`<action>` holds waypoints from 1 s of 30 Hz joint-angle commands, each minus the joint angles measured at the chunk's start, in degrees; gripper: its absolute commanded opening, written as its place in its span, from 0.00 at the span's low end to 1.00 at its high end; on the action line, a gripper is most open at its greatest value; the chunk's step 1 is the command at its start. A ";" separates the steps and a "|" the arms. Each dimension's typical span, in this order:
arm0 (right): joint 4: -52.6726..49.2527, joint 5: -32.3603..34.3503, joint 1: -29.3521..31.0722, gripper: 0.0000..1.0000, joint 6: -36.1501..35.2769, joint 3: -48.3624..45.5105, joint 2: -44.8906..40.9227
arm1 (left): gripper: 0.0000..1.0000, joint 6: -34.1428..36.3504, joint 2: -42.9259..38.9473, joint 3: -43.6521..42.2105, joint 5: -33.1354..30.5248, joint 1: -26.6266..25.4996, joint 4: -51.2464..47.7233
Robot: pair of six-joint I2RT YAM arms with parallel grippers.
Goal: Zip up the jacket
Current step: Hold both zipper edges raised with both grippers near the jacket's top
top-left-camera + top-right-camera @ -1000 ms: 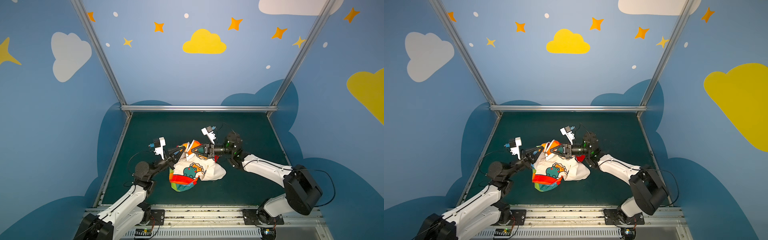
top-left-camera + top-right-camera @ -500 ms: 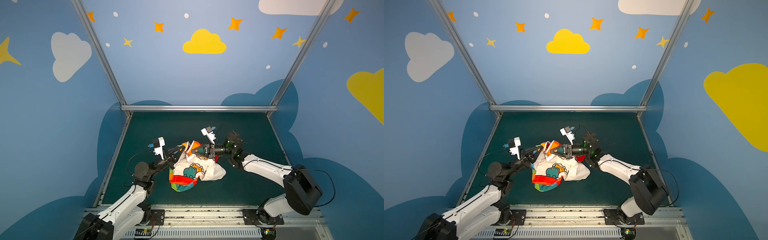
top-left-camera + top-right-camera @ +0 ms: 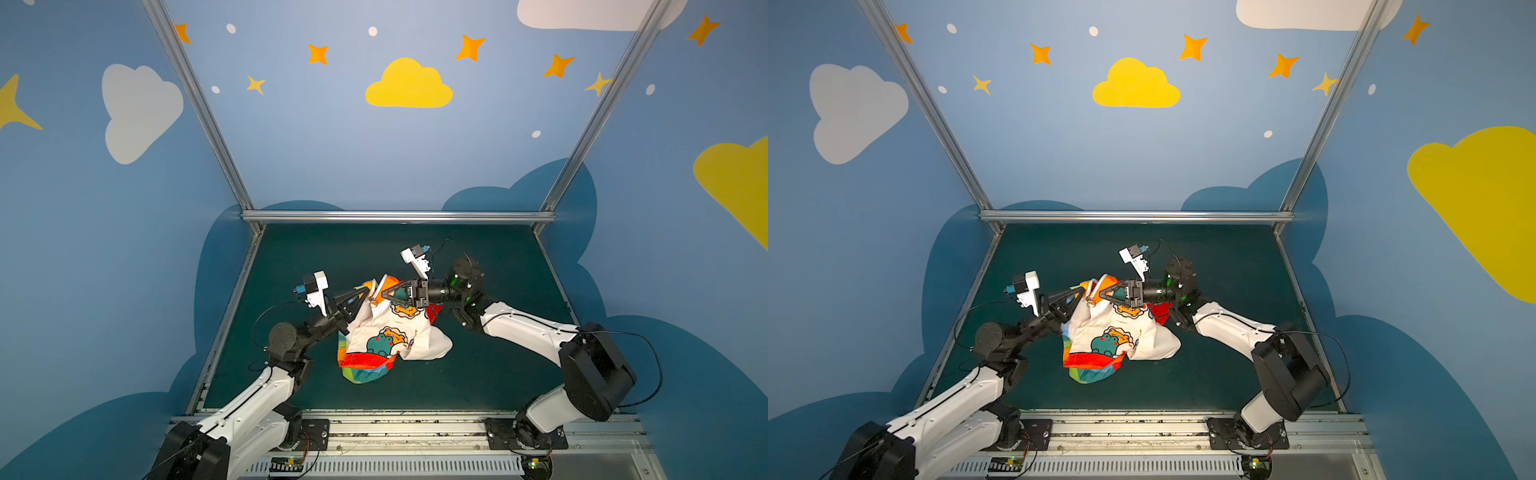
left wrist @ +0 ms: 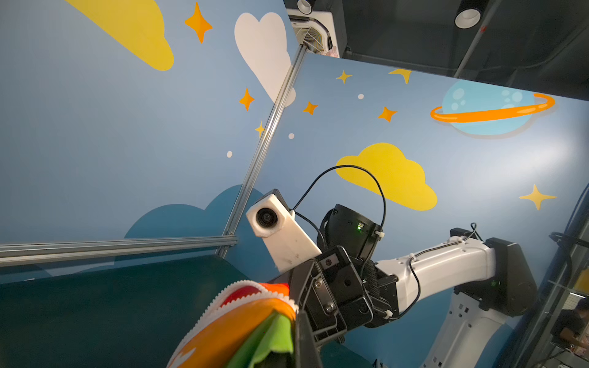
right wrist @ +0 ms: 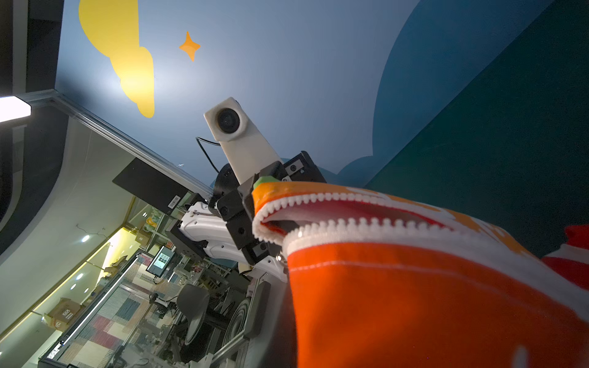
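Your jacket (image 3: 390,332) sits bunched in the middle of the mat (image 3: 490,374), top edge lifted. Left gripper (image 3: 365,294) and right gripper (image 3: 383,296) are both clamped on its fabric beside the zipper (image 5: 350,223). Teeth rows gape apart, so tugging harder could slip the cloth or skew them.

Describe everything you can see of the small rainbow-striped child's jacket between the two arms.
The rainbow-striped fabric jacket lies crumpled on the dark green mat, white frog-print lining upward, red hood to one side. Its white toothed zipper gapes unjoined. The left gripper and right gripper are shut on its raised orange top edge.
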 commanded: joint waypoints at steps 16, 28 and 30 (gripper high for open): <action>2.98 -0.65 0.03 0.00 0.83 -0.76 -1.00 | 0.03 -1.39 -1.79 -1.27 -0.70 0.54 4.33; 2.72 -1.45 0.62 0.00 1.02 1.32 0.04 | 0.03 0.82 -4.03 -1.61 -0.70 -0.42 -0.01; 2.45 -1.54 0.84 0.00 0.83 1.54 0.04 | 0.03 1.12 -3.84 -1.31 -0.70 -0.47 -0.18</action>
